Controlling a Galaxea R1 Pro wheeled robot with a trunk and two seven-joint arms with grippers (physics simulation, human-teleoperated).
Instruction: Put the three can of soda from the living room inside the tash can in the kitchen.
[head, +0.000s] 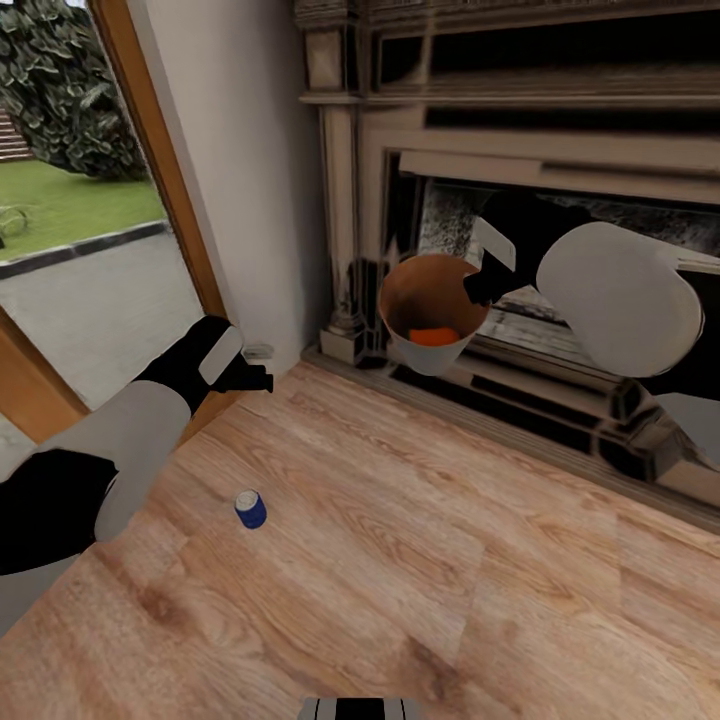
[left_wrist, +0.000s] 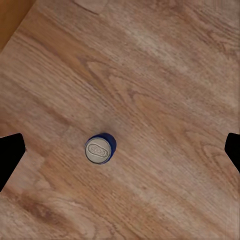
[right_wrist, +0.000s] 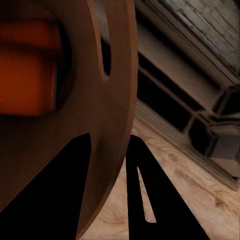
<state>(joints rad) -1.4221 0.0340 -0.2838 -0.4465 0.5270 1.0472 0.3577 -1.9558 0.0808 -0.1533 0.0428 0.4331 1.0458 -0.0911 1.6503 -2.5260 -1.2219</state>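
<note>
Along the far edge of the wood floor (head: 420, 560), a dark fireplace (head: 520, 150), with a doorway (head: 90, 230) off to the left. Broad bare boards between. Held up before the hearth, the bin (head: 432, 312), rim pinched by the right gripper (head: 478, 288), an orange can (head: 434, 336) inside. Lower, hanging spread wide over the floor, the left gripper (head: 262, 380). Below it, standing upright on open boards, the blue can (head: 250, 509).

Orange can (head: 435, 337) half hidden inside bin (head: 400, 300); left fingertips (left_wrist: 10, 155) cut off by frame
</note>
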